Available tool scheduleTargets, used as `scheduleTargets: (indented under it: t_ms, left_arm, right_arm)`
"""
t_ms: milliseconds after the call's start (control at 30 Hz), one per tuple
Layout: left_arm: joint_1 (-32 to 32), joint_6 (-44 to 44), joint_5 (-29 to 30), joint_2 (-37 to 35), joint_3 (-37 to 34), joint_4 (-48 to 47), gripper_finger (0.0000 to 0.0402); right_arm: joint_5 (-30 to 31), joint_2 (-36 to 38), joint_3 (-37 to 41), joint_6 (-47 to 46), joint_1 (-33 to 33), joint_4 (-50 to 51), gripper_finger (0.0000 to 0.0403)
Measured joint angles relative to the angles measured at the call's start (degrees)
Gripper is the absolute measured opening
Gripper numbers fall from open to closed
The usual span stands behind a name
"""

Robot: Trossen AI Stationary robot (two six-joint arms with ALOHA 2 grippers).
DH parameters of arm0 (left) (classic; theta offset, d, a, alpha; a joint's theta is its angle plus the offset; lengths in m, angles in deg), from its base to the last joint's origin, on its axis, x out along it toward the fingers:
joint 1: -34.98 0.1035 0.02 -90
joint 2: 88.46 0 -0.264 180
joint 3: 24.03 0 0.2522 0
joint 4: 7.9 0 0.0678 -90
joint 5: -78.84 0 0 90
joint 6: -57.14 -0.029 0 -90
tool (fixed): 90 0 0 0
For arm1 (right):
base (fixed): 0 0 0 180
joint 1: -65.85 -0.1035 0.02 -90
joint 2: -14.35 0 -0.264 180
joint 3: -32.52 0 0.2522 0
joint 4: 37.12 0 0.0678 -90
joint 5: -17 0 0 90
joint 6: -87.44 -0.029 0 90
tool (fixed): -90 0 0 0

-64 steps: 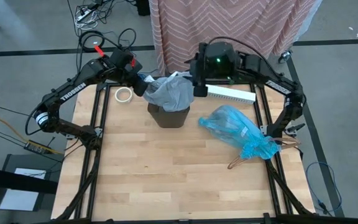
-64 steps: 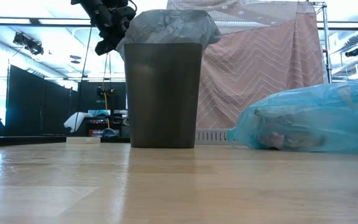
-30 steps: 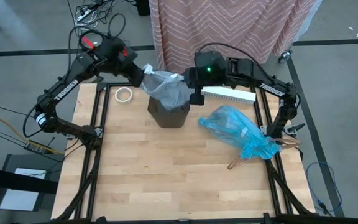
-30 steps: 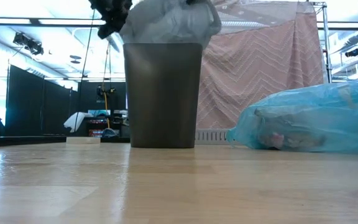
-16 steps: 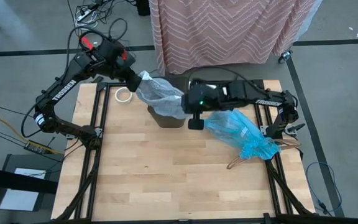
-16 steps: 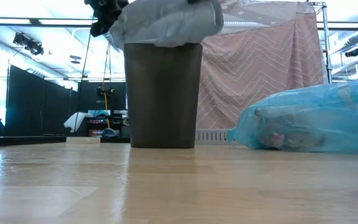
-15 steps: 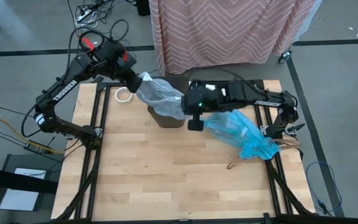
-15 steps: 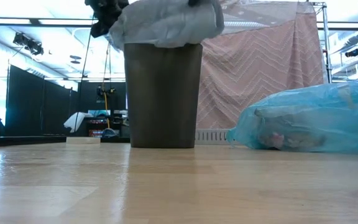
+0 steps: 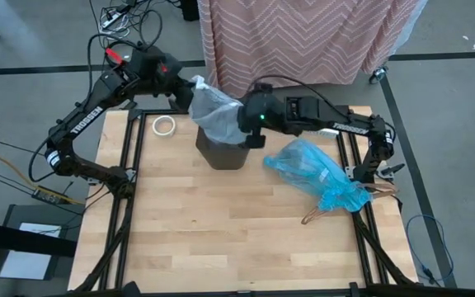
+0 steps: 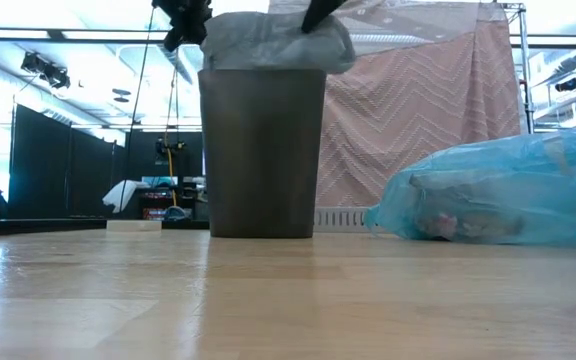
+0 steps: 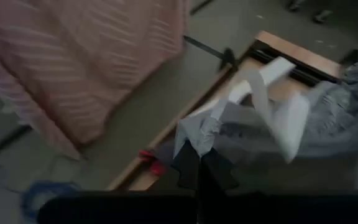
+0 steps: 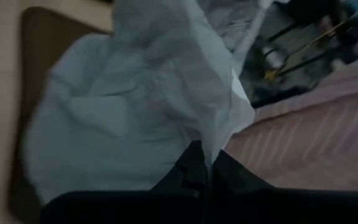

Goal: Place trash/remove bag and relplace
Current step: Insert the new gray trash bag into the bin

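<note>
A pale grey translucent plastic bag hangs over the mouth of the small dark bin, which stands on the table's far middle. My left gripper is shut on the grey bag's left side and my right gripper on its right side, both above the rim. In the low view the grey bag bunches on top of the bin. The bright-blue bag lies on its side on the table to the right. Trash shows dimly through its wall. My left gripper pinches a gathered bit of the grey bag's edge between its two fingers, on the bag's left side. It holds that side up above the bin's rim. My right gripper pinches the grey bag's edge between its two fingers, on the bag's right side. The film runs from the fingers down onto the bin's mouth.
A roll of tape lies left of the bin. A white ribbed strip lies behind the right arm at the table's far edge. A pink patterned curtain hangs beyond the table. The table's near half is bare wood.
My right gripper has swung toward the table's near edge across the bin with its side of the grey bag, then come back toward the far side. The bag was stretched wide over the bin meanwhile and now bunches at the rim. My left gripper has risen clearly.
</note>
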Motion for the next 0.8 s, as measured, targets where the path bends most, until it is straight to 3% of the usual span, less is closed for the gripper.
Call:
scheduleTargets:
  t_ms: [233,367,567,667,800]
  left_arm:
    - [0.01,-2.83,2.47,-0.04,0.00,1.25,0.0004]
    - [-0.02,-5.02,4.19,0.11,-0.29,2.33,0.0004]
    - [-0.86,-1.22,2.35,-0.20,-2.75,1.58,0.0004]
    - [-1.75,-1.43,1.72,-0.37,-3.23,1.68,0.0004]
    - [-3.52,-6.62,2.89,-0.37,-3.28,2.82,0.0003]
  right_arm:
    - [-3.47,-0.07,0.01,6.18,4.92,-9.74,0.0000]
    - [-9.54,0.11,4.10,1.69,7.11,-14.16,0.0000]
    - [-10.30,-0.03,11.04,0.26,5.17,-15.75,0.0000]
    - [-9.52,-0.14,14.27,0.89,3.55,-15.79,0.0000]
    - [-1.99,-0.13,17.12,5.06,2.42,-16.06,0.0000]
